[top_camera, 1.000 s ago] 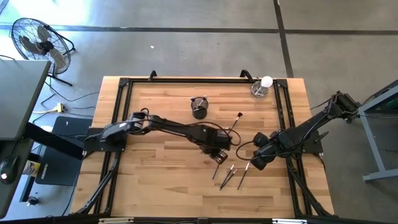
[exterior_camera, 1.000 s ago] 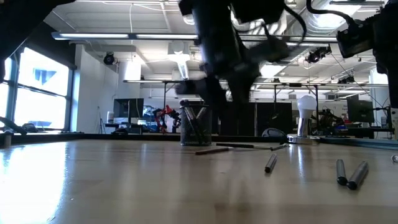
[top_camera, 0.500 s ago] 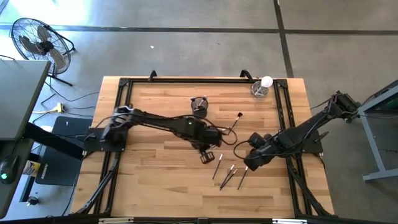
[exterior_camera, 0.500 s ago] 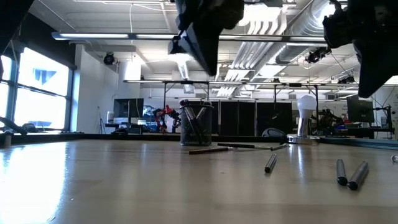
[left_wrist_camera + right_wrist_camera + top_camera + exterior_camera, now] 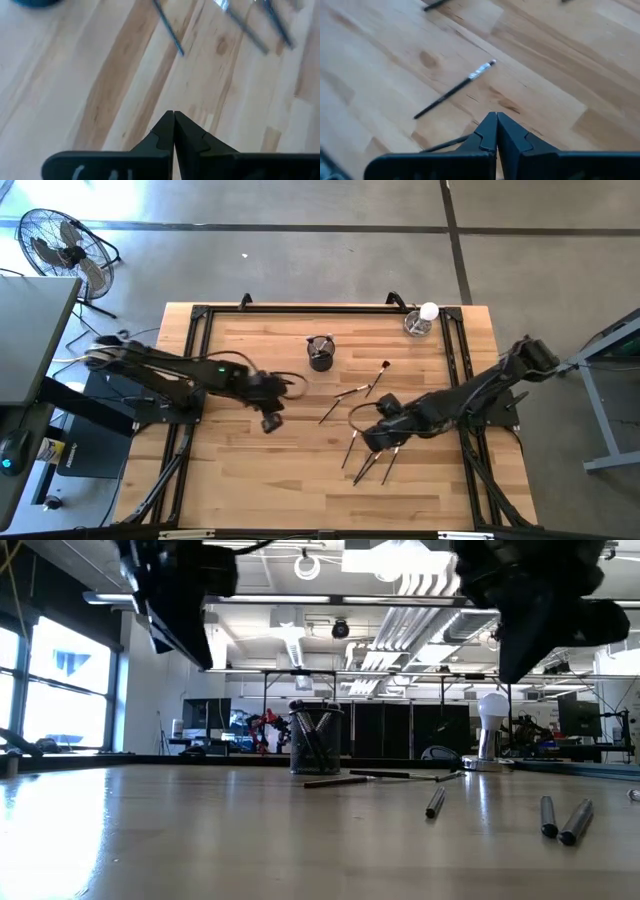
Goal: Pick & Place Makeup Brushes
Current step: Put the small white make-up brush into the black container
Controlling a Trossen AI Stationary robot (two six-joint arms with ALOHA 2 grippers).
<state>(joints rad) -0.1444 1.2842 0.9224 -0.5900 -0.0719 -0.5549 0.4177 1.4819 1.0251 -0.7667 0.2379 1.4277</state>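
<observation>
Your left gripper (image 5: pixel 271 422) hung over bare wood left of the table's middle, fingers clenched tip to tip on nothing, as its wrist view showed (image 5: pixel 173 131).

Your right gripper (image 5: pixel 372 442) sat low over the loose makeup brushes (image 5: pixel 368 458) near the front centre, fingers likewise pressed together and empty (image 5: pixel 496 132). One brush with a silvery ferrule (image 5: pixel 455 89) lay flat on the wood just ahead of those fingertips.

Three brushes lay close together on the table near the right gripper; three more (image 5: pixel 356 390) lay farther back, one with a reddish tip (image 5: pixel 386 365).

The small black cup (image 5: pixel 320 352) stood behind them with several brushes upright in it (image 5: pixel 312 740).

The glass with the white ball (image 5: pixel 420 319) stood at the back right corner.
</observation>
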